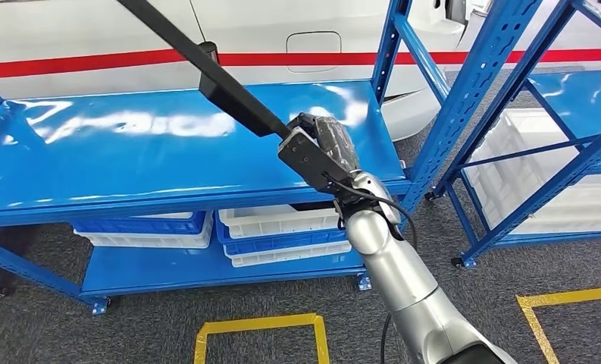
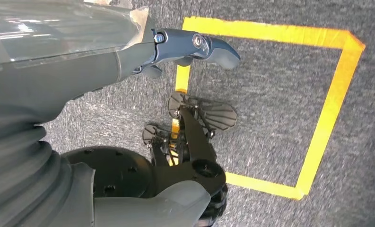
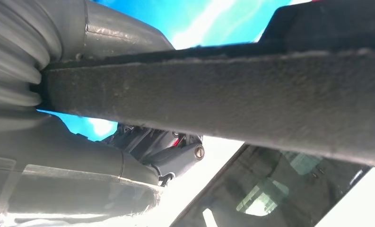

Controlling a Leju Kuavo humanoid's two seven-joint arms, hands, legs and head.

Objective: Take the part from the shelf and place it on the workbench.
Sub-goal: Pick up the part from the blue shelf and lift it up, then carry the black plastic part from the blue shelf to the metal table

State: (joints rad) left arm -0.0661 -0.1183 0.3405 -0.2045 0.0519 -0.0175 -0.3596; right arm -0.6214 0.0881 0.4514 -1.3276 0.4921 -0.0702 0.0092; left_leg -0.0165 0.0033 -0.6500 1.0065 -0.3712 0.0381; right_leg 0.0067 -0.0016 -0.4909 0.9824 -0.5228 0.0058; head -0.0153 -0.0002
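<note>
Transport looks to be the step in hand: the right hand [image 1: 323, 155] grips a long black part [image 1: 229, 87], a bar with a thicker block along it, and holds it slanting above the top deck of the blue shelf [image 1: 130, 163], its far end running out past the upper edge of the head view. In the right wrist view the bar [image 3: 251, 101] crosses close in front of the camera with the fingers [image 3: 161, 151] curled beneath it, so the grasp reads as firm, though how much of the bar lies behind the palm cannot be told. The left hand [image 2: 195, 47] hangs over grey carpet marked with a yellow tape square [image 2: 327, 109]; its fingers are apart and hold nothing. No workbench can be picked out, so the next move probably calls for carrying the part clear of the shelf's blue upright [image 1: 471, 91] and turning toward the bench, minding the bar's long overhang near the white vehicle body with a red stripe [image 1: 282, 58]. White and blue bins [image 1: 282, 231] sit on the lower deck. No brand, label or legible writing can be made out anywhere.
</note>
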